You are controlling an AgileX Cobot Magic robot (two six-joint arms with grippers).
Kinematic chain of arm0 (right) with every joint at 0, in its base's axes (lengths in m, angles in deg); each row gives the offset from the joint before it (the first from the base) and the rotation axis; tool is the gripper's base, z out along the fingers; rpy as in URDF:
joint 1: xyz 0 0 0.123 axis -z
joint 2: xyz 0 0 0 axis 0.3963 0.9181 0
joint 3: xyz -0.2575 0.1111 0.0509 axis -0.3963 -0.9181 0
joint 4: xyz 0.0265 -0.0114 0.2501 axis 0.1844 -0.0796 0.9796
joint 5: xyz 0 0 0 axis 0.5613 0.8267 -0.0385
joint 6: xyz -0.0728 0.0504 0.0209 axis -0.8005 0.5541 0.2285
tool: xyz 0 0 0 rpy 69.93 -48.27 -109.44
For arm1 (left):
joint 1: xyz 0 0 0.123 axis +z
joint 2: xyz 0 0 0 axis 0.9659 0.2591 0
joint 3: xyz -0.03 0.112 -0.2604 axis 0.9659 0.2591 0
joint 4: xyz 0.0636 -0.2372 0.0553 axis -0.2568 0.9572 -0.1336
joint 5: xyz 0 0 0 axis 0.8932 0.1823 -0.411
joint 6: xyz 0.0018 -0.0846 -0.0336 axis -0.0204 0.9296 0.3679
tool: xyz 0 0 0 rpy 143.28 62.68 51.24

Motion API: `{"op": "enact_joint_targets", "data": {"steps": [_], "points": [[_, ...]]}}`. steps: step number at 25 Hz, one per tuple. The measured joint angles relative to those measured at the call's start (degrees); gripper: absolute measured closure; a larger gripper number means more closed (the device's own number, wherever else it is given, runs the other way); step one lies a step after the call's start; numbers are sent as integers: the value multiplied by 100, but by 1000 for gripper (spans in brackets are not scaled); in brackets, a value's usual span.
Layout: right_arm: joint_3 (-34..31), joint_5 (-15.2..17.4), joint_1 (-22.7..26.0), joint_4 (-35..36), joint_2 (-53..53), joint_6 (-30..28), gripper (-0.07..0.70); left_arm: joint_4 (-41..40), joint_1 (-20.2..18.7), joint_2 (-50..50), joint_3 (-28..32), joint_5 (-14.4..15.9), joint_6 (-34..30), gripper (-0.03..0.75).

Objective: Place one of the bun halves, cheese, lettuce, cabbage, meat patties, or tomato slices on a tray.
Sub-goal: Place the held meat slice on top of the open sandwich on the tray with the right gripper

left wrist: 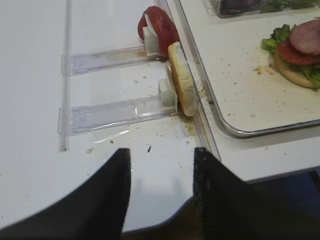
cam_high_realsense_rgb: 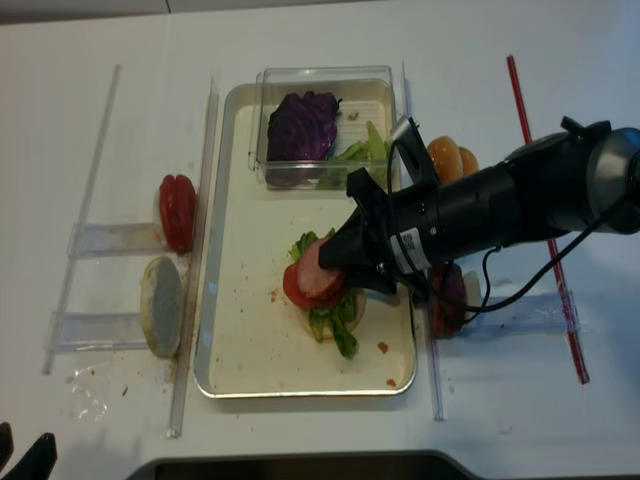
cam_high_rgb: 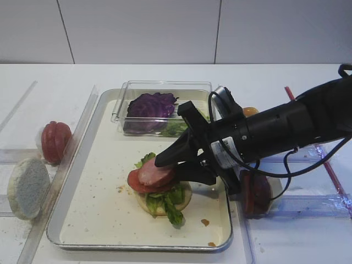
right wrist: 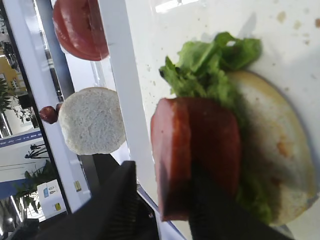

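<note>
On the tray [cam_high_rgb: 71,198] lies a stack: a bun half [cam_high_rgb: 184,201], green lettuce [cam_high_rgb: 170,208], a tomato slice [cam_high_rgb: 137,184] and a pinkish meat patty [cam_high_rgb: 155,173] on top. My right gripper [cam_high_rgb: 168,169] straddles that patty with its jaws open. In the right wrist view one finger [right wrist: 115,200] stands clear of the patty [right wrist: 195,145] with a gap, while the other finger lies against it. My left gripper [left wrist: 162,160] hangs open and empty over the table's front left edge, short of the pale bun half [left wrist: 182,85].
A clear box [cam_high_rgb: 124,102] at the tray's back holds purple cabbage [cam_high_rgb: 151,105] and lettuce [cam_high_rgb: 176,127]. Left racks carry tomato slices [cam_high_rgb: 55,140] and a pale bun half [cam_high_rgb: 27,187]. Patties [cam_high_realsense_rgb: 447,298] and golden buns [cam_high_realsense_rgb: 445,157] stand right of the tray, beside a red rod [cam_high_realsense_rgb: 545,215].
</note>
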Motion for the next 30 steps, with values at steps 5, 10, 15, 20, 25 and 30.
{"op": "enact_joint_targets", "data": {"steps": [5, 10, 15, 20, 25, 30], "points": [[0, 34, 0, -25, 0, 0, 338, 0, 0, 0, 0, 0, 0, 430], [0, 125, 0, -129, 0, 12, 332, 12, 0, 0, 0, 0, 0, 430], [0, 160, 0, -183, 0, 12, 276, 15, 0, 0, 0, 0, 0, 430], [0, 171, 0, -198, 0, 12, 245, 15, 0, 0, 0, 0, 0, 430], [0, 171, 0, -198, 0, 24, 241, 15, 0, 0, 0, 0, 0, 430], [0, 171, 0, -266, -61, 107, 241, 15, 0, 0, 0, 0, 0, 430]]}}
